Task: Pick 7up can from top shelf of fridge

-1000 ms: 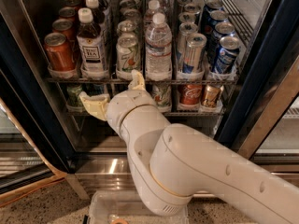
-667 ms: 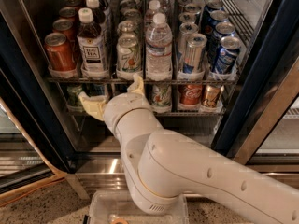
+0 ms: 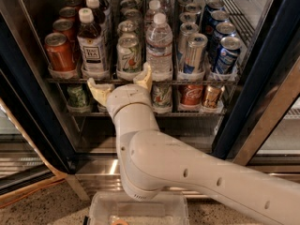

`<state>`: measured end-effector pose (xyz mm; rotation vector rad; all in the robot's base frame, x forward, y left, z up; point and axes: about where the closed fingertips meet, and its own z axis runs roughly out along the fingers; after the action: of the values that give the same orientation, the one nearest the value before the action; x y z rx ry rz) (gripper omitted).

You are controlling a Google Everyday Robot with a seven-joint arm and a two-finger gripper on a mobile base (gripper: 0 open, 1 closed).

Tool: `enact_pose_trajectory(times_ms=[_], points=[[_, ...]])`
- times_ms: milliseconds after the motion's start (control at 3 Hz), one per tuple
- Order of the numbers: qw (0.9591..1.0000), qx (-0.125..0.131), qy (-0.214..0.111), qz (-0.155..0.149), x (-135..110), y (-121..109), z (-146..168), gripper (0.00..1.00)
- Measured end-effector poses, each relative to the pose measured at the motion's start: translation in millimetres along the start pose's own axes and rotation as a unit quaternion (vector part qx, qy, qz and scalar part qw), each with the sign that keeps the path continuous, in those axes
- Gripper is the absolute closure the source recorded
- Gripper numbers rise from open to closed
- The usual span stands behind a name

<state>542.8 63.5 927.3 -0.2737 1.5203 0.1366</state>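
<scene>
The 7up can (image 3: 129, 54), silvery-white with green lettering, stands at the front of the top shelf (image 3: 206, 81), between a tea bottle and a water bottle. My gripper (image 3: 121, 82) is open and empty, its two cream fingers (image 3: 97, 91) spread wide. It sits right at the shelf's front edge, just below and in front of the 7up can. The right finger reaches up beside the can's base, the left finger lies lower left. The fridge (image 3: 243, 102) has a dark frame and its door stands open.
On the top shelf: orange-red cans (image 3: 60, 52), a tea bottle (image 3: 92, 43), a water bottle (image 3: 159, 46), slim silver-and-blue cans (image 3: 194, 53), blue cans (image 3: 227, 55). Lower rack holds more cans (image 3: 191, 95). A clear plastic tray (image 3: 140, 210) is by the arm's base.
My gripper has moved slightly right, closer to the top shelf's edge under the 7up can. Its fingers stay spread.
</scene>
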Motion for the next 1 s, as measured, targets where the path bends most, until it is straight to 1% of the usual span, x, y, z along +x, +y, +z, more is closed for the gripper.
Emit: enact_pose_trajectory(times_ms=[333,667,1000], points=[[0.9996,0.011,-0.013,-0.022,-6.4,-8.5,13.1,0.14],[0.9993,-0.014,-0.007,-0.034,-4.7,-1.1,20.0,0.14],[0.9986,-0.035,0.005,-0.039,1.0,5.6,25.0,0.14]])
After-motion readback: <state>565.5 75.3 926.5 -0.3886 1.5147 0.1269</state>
